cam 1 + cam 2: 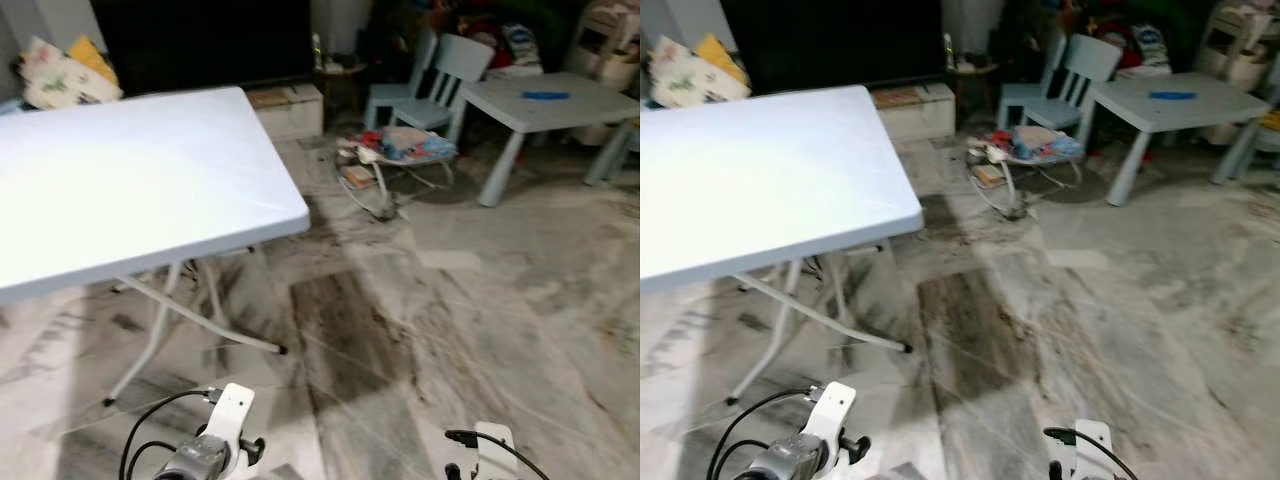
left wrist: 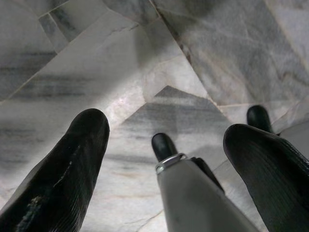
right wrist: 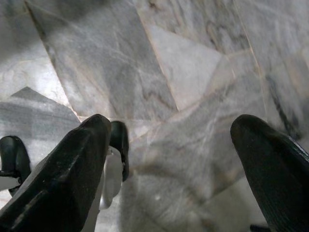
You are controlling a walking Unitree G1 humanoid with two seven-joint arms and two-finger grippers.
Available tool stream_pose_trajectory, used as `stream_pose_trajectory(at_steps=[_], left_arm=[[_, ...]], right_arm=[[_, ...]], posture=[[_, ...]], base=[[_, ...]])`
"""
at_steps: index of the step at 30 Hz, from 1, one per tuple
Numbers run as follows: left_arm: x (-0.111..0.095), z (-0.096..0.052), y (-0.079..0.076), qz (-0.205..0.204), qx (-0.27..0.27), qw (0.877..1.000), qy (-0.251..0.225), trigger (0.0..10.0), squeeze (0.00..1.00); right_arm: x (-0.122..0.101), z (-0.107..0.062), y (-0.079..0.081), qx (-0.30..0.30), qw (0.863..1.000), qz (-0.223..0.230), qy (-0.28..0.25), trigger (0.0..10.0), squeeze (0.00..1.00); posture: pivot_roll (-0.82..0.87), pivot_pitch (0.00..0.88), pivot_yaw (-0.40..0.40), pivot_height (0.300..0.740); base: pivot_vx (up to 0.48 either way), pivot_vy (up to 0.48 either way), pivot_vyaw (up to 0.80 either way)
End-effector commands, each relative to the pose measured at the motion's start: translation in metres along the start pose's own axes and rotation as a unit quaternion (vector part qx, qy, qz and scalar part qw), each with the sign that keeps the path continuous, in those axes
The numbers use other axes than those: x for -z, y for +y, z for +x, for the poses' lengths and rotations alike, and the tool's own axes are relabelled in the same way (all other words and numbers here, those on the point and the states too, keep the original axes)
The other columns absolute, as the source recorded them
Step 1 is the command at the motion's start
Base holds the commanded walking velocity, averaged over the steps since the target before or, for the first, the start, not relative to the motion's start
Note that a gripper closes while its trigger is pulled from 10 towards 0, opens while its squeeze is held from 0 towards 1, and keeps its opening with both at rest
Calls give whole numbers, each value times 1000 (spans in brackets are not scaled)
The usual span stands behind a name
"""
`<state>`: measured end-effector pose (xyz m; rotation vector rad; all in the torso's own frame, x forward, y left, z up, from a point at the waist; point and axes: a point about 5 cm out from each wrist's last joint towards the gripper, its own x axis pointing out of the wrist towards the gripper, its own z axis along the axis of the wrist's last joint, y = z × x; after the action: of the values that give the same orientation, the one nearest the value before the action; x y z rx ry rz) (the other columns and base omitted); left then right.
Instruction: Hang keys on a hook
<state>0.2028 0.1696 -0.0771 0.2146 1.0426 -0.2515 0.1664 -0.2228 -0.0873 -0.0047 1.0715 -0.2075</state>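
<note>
Both arms are hanging low over the marble floor (image 1: 430,330), the left hand (image 2: 164,159) and right hand (image 3: 169,159) each spreading released, empty fingers, while a white folding tabletop (image 1: 130,170) is standing nearby with no legible writing anywhere.

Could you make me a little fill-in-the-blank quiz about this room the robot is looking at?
1. The big white folding table stands on the robot's ____ side.
2. On the small pale blue children's table lies a flat ____ object.
3. The left end effector has its black fingers ____.
4. Both wrist views look down at a grey ____ floor.

Missing words: left; blue; open; marble
</note>
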Motion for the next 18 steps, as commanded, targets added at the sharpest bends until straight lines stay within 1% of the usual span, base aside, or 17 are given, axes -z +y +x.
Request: stream_pose_trajectory(at_steps=[1, 7, 12, 14, 18], left_arm=[[-2, 0, 1, 8, 1, 1000, 0, 10000, 0], [-2, 0, 1, 7, 1, 1000, 1, 10000, 0], [-2, 0, 0, 5, 4, 1000, 0, 10000, 0], [-2, 0, 0, 5, 6, 1000, -1, 10000, 0], [-3, 0, 0, 6, 8, 1000, -2, 10000, 0]], right_arm=[[2, 0, 1, 1, 1000, 3, 4, 10000, 0], [2, 0, 1, 1, 1000, 2, 4, 10000, 0], [2, 0, 1, 1, 1000, 3, 3, 10000, 0], [1, 0, 1, 0, 1000, 3, 3, 10000, 0], [1, 0, 1, 0, 1000, 2, 2, 10000, 0]], posture=[[9, 0, -10, 740], [9, 0, -11, 740], [9, 0, -11, 740], [9, 0, -11, 740], [9, 0, -10, 740]], base=[[0, 0, -763], [0, 0, -748], [0, 0, -464], [0, 0, 0], [292, 0, 0]])
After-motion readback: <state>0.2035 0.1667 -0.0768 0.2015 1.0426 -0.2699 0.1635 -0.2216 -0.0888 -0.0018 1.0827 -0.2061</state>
